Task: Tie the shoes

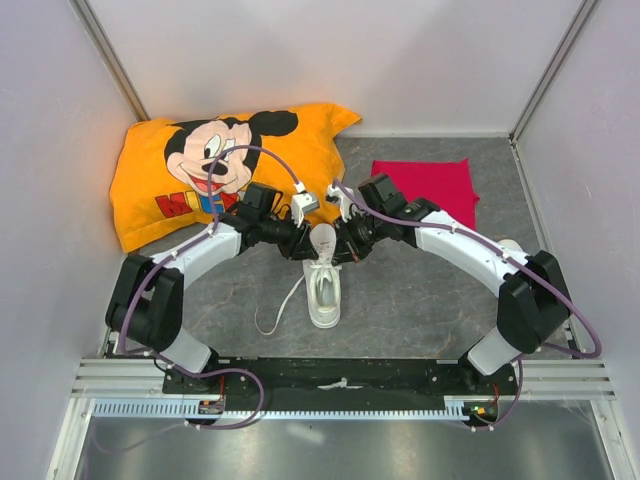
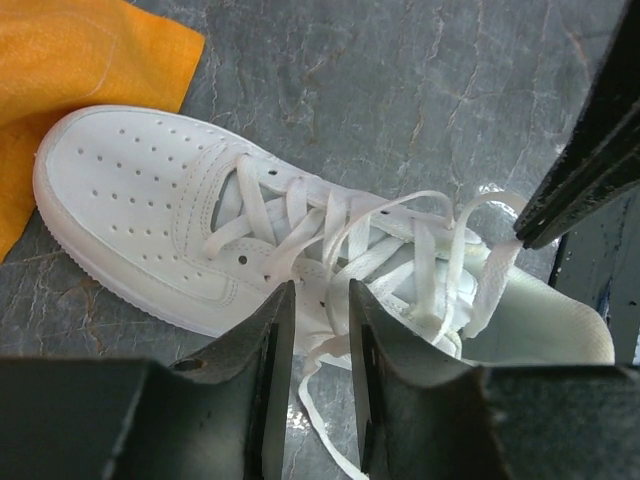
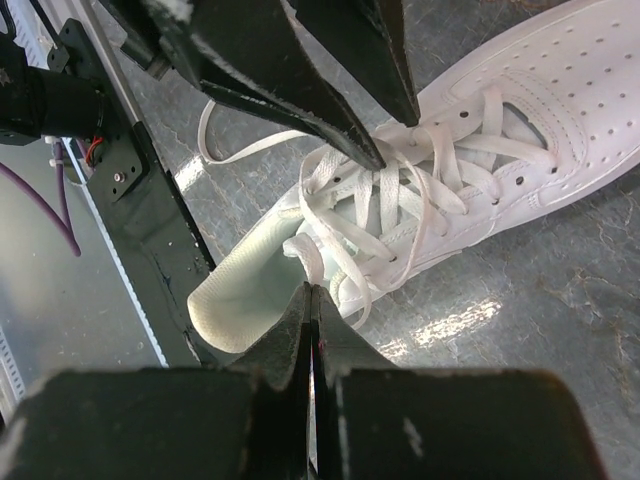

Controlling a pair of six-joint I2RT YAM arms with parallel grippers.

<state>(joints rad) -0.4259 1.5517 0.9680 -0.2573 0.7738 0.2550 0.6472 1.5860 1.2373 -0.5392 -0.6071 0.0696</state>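
One white sneaker (image 1: 323,292) lies mid-table, toe toward the pillow; it also shows in the left wrist view (image 2: 130,200) and the right wrist view (image 3: 560,100). Its laces are loose across the tongue (image 2: 400,250). My left gripper (image 1: 306,240) hovers over the shoe's left side, its jaws a narrow gap apart (image 2: 320,300), with a lace end (image 2: 320,400) lying on the table below that gap. My right gripper (image 1: 342,240) is shut (image 3: 312,292) on a lace loop (image 3: 305,255) at the shoe's opening, pulling it up. A second shoe is partly in view at the right, mostly hidden under my right arm.
An orange Mickey Mouse pillow (image 1: 180,190) lies at the back left, its corner close to the shoe's toe (image 2: 60,60). A red cloth (image 1: 425,185) lies at the back right. A loose lace end (image 1: 272,315) trails left of the heel. The base rail (image 1: 340,385) is near.
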